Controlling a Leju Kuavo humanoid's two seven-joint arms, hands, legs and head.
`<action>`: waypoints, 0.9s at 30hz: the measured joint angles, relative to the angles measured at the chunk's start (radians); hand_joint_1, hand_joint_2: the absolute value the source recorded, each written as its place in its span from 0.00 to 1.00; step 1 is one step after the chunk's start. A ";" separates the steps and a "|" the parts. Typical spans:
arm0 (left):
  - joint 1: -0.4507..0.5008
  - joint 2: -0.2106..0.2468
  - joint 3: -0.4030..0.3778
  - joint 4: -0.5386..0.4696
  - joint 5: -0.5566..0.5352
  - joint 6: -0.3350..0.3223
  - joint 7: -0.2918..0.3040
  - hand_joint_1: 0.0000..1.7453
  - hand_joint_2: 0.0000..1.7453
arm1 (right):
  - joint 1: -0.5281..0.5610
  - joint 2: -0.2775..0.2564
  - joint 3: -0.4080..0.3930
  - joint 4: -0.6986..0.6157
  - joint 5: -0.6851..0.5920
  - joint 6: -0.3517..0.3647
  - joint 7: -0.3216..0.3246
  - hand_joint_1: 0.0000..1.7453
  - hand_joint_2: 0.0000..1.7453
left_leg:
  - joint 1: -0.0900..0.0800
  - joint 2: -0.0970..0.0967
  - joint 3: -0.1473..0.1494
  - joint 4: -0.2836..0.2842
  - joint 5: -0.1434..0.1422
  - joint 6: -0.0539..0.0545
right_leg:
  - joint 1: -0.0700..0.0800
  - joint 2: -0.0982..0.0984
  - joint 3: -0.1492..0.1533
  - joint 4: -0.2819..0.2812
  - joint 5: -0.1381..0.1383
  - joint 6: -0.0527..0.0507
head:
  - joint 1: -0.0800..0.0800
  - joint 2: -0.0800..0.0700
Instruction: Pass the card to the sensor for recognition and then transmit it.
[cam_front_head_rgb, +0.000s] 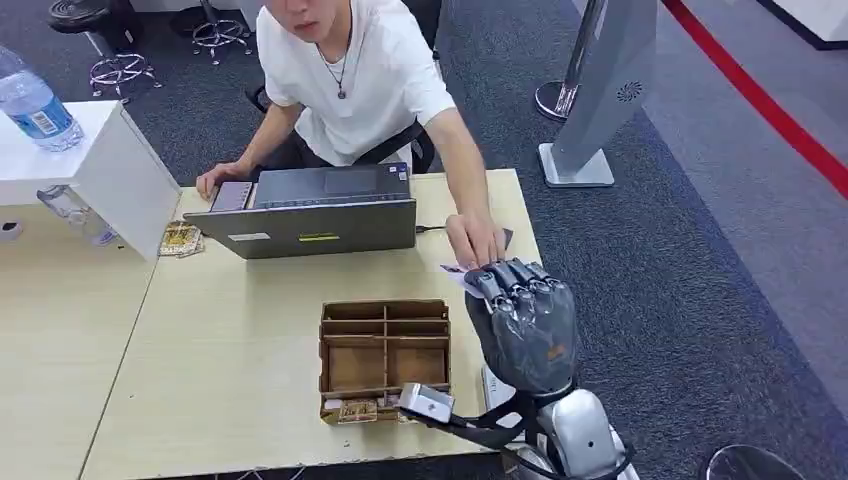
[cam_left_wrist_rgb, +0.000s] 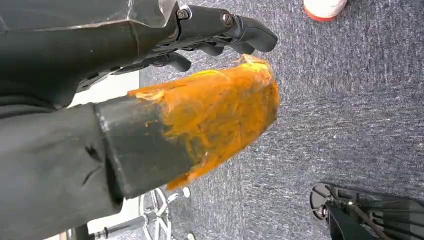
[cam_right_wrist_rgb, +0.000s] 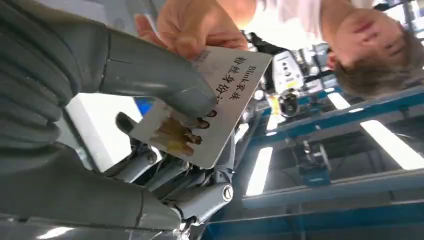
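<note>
A white card (cam_right_wrist_rgb: 215, 100) with printed characters and a picture is pinched between the thumb (cam_right_wrist_rgb: 165, 80) and the fingers of my right hand (cam_front_head_rgb: 522, 322). That hand is raised over the table's right side, just past the wooden box. A person's hand (cam_front_head_rgb: 475, 240) reaches across the table and grips the card's far end (cam_right_wrist_rgb: 192, 25). In the head view only a white corner of the card (cam_front_head_rgb: 455, 272) pokes out between the two hands. My left hand (cam_left_wrist_rgb: 220, 30) hangs over the grey carpet, holding nothing, its fingers apart from the orange-taped thumb (cam_left_wrist_rgb: 220, 115).
A wooden box with compartments (cam_front_head_rgb: 385, 358) stands near the table's front edge. An open laptop (cam_front_head_rgb: 315, 215) sits in front of the seated person. A small stack of cards (cam_front_head_rgb: 180, 238) lies left of it. A white block (cam_front_head_rgb: 120, 170) with a water bottle (cam_front_head_rgb: 35, 105) stands at left.
</note>
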 joint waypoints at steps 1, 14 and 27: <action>0.000 0.000 0.000 0.000 0.000 0.000 0.000 0.00 0.00 | 0.007 0.005 -0.006 -0.005 -0.011 0.000 -0.023 1.00 1.00 | 0.000 0.000 0.000 0.000 0.000 0.000 | 0.000 0.000 0.000 0.000 0.000 0.000 | 0.000 0.000; 0.002 -0.006 0.000 0.000 0.014 0.002 -0.002 0.00 0.00 | 0.078 0.068 -0.081 -0.021 -0.118 0.000 -0.186 1.00 1.00 | 0.000 0.000 0.000 0.000 0.000 0.000 | 0.000 0.000 0.000 0.000 0.000 0.000 | 0.000 0.000; 0.003 -0.014 0.000 0.000 0.061 0.019 -0.019 0.00 0.00 | 0.193 0.015 -0.099 0.033 -0.614 0.011 -0.103 1.00 1.00 | 0.000 0.000 0.000 0.000 0.000 0.000 | 0.000 0.000 0.000 0.000 0.000 0.000 | 0.000 0.000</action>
